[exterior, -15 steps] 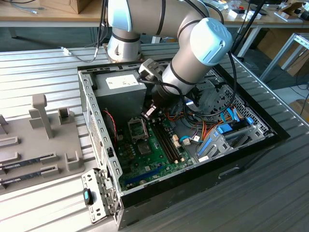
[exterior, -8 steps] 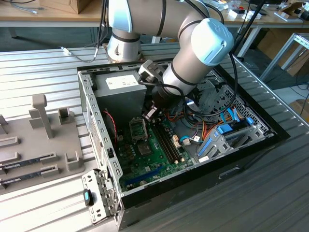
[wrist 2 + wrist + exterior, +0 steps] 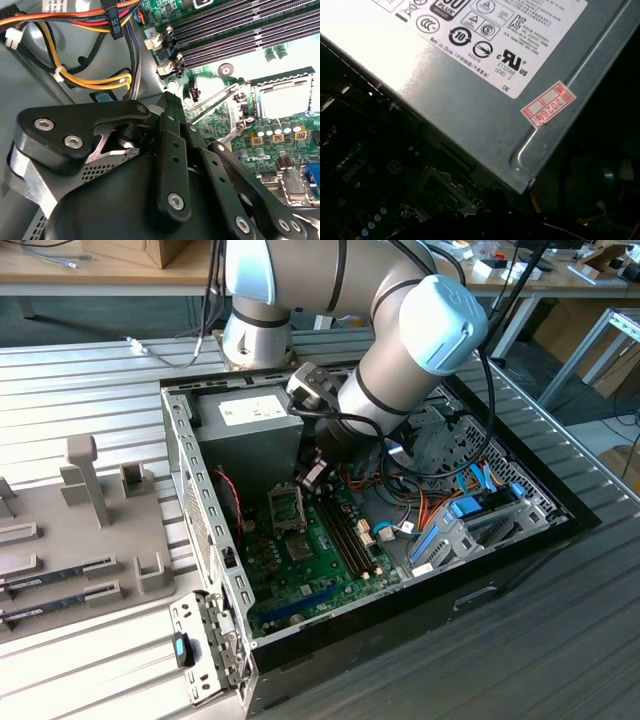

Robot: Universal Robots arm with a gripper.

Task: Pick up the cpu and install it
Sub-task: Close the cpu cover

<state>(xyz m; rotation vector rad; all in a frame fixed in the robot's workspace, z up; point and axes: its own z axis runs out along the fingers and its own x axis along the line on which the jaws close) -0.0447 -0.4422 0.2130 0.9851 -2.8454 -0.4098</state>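
Observation:
In the exterior view my gripper (image 3: 309, 475) hangs inside the open computer case, just above the far end of the square CPU socket (image 3: 286, 508) on the green motherboard (image 3: 310, 560). The second wrist view looks past the gripper's black linkage (image 3: 170, 150) to the socket (image 3: 280, 100), a short way off from it. The socket's wire levers (image 3: 215, 102) stand raised. A pale silvery square (image 3: 285, 102) lies within the socket's black rim and looks like the cpu, though glare washes it out. Nothing is between the gripper's closed tips.
The grey power supply (image 3: 250, 425) stands close behind the gripper, its labelled face (image 3: 470, 90) near the first wrist camera. Long memory slots (image 3: 240, 30) and a cable bundle (image 3: 90, 30) flank the socket. A grey fixture plate (image 3: 80, 530) lies outside the case at the exterior view's left.

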